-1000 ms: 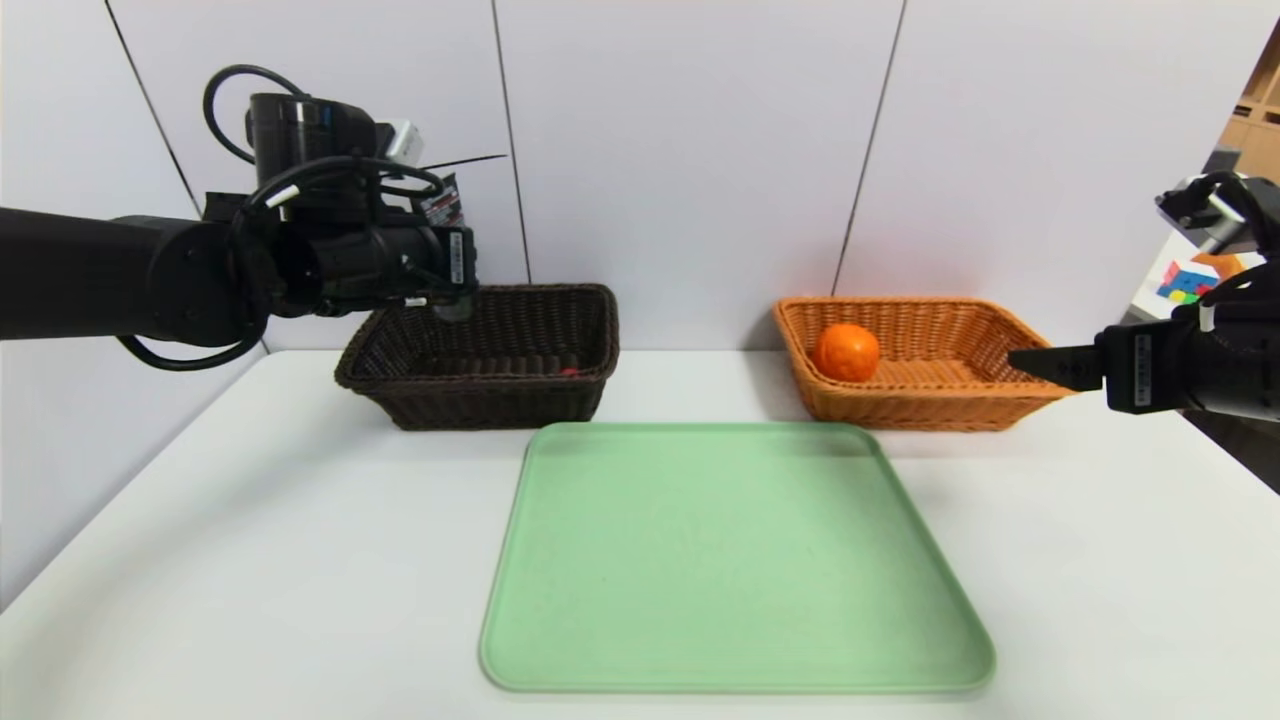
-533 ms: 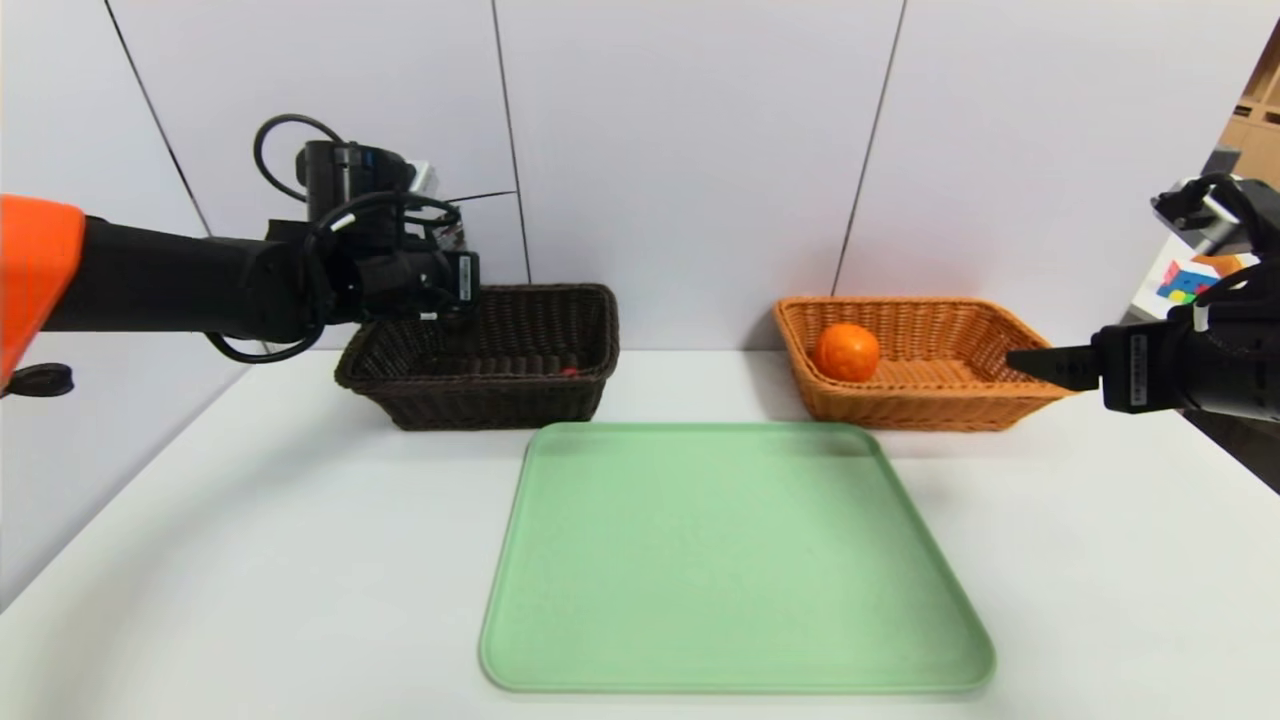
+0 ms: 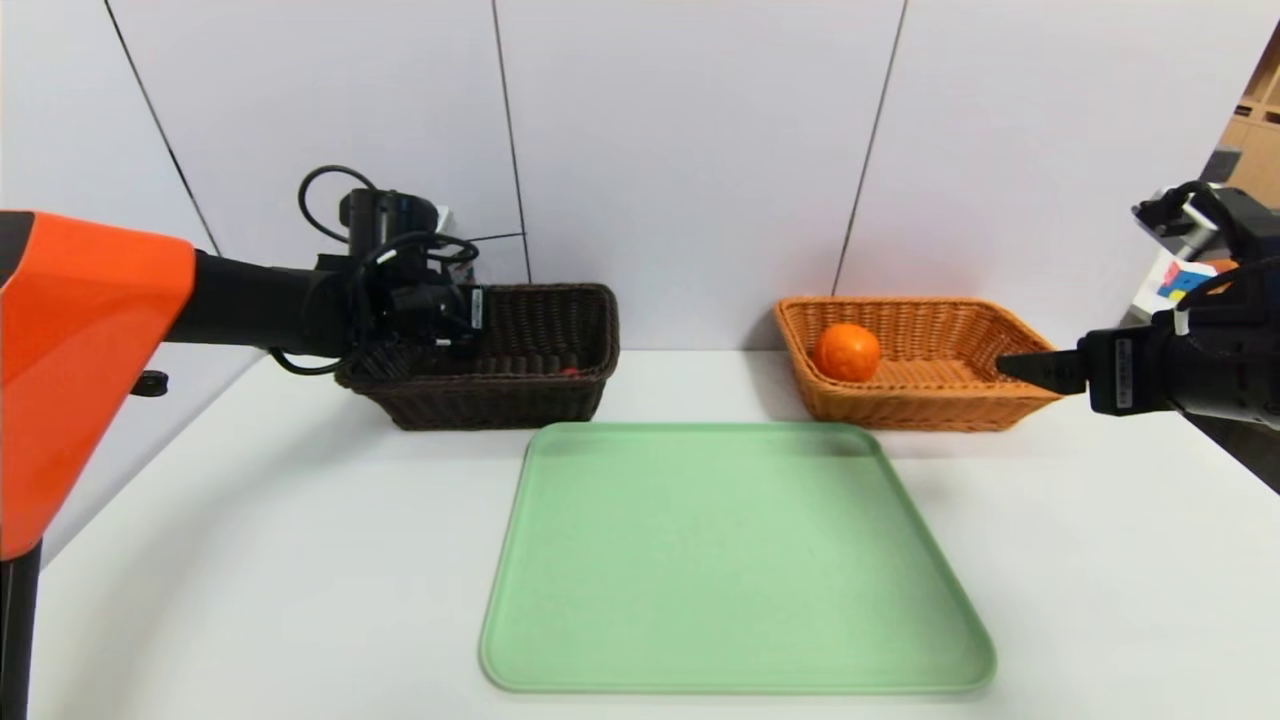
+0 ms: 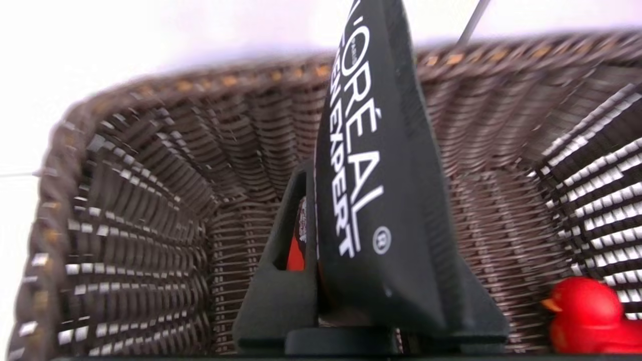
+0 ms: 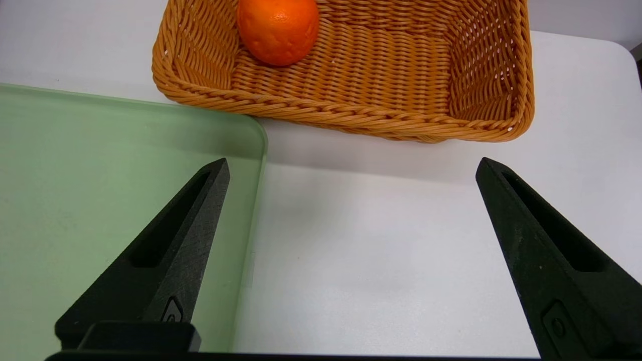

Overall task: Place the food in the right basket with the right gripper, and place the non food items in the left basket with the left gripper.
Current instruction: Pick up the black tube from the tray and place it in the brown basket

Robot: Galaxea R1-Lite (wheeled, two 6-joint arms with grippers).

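A black L'Oréal Men Expert tube [image 4: 373, 200] is hanging over the dark left wicker basket [image 3: 495, 405] — the left gripper [image 4: 386, 260] is clamping it to the left of a red rubber duck [image 4: 587, 316]. An orange [image 3: 847, 353] is sitting in the right wicker basket [image 3: 920, 408], beyond the green tray [image 3: 735, 560] — the right gripper [image 5: 353, 160] is waiting nearby, fingers apart.

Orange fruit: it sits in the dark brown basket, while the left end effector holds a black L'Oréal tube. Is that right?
Not quite: the orange fruit lies in the light orange-brown basket, as the head view shows. The left end effector does hold the black L'Oréal tube.
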